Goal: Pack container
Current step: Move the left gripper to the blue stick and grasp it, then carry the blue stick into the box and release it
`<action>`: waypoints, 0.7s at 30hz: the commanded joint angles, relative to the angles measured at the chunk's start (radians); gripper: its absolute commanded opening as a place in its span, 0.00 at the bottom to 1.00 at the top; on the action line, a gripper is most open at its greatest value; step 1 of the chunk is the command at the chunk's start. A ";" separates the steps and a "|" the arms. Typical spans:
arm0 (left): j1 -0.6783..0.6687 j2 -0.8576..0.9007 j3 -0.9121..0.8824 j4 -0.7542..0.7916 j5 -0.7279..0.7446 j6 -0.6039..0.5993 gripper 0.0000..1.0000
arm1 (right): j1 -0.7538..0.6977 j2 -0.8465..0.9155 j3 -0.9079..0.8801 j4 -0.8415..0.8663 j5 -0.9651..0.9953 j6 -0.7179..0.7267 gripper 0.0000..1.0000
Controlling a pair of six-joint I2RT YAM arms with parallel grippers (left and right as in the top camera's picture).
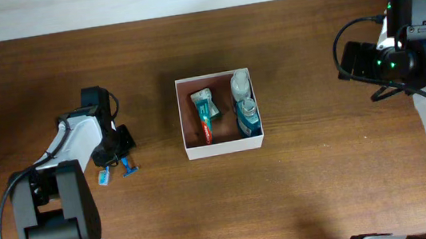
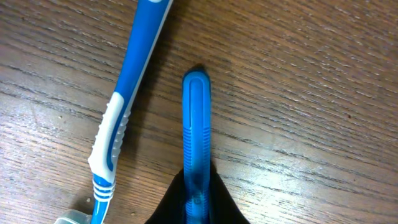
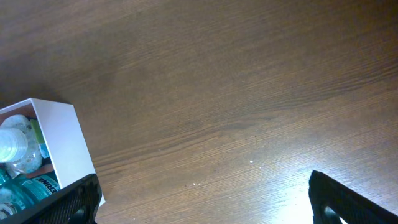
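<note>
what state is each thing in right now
container: open-topped, partly filled
toothpaste: lying in container
blue bottle: lying in container
clear bottle: in container
toothbrush: flat on table
razor: handle gripped
left gripper: shut on razor
right gripper: open, empty

Inside the container (image 1: 224, 148) you have little room. The toothpaste tube (image 1: 204, 113) lies along the left side and the two bottles (image 1: 246, 104) fill the right side, so only a narrow strip of floor is open between them. The thin white walls stand on all four sides, so you can enter only from above. Around the box the tabletop (image 1: 326, 195) is bare wood on every side, also under the wide-spread fingers of the right hand (image 3: 204, 183). Near the left hand (image 1: 121, 143), the toothbrush (image 2: 121, 112) and the blue handle (image 2: 196, 124) lie just beside each other, with only a thin gap of wood between them.
</note>
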 commanded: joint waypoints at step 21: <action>-0.272 -0.475 0.090 0.083 0.146 -0.032 0.00 | -0.006 0.002 0.008 0.003 0.005 0.005 0.98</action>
